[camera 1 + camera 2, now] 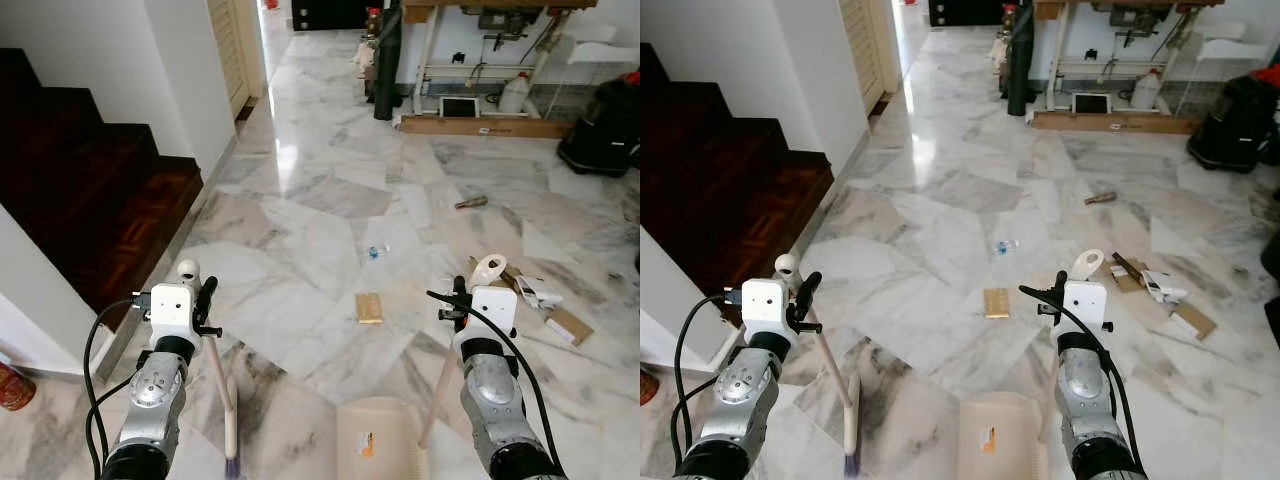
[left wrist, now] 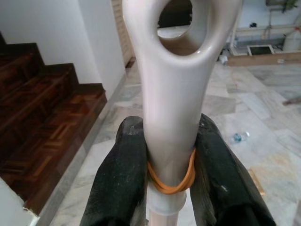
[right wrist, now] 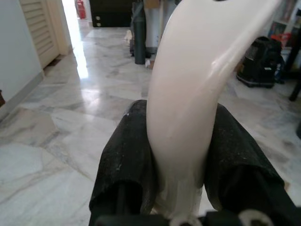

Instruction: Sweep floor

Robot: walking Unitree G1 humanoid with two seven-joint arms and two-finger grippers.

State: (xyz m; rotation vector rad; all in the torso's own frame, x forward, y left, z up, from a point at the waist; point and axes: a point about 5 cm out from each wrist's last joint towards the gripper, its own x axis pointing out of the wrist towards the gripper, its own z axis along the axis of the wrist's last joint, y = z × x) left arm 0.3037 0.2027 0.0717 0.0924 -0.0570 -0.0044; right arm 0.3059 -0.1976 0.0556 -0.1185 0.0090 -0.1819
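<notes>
Both grippers are clamped: our left gripper (image 2: pixel 170 155) on the cream plastic broom handle (image 2: pixel 171 94), our right gripper (image 3: pixel 176 150) on the cream long-handled dustpan (image 1: pixel 377 438). Scattered cardboard scraps (image 1: pixel 369 307) lie ahead mid-floor; sweeping wide could scatter them toward the dark wooden stairs (image 1: pixel 110 210).

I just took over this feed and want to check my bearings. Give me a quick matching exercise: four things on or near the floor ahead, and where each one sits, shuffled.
Things:
1. broom handle
2. dustpan
3. small plastic bottle
4. flat cardboard piece

Places:
A. on the marble just ahead of the dustpan
B. clamped in the left gripper
C. farther out on the floor, beyond the cardboard piece
D. low on the floor between the two arms, its handle in the right gripper

Pairs: 1-B, 2-D, 3-C, 4-A
</notes>
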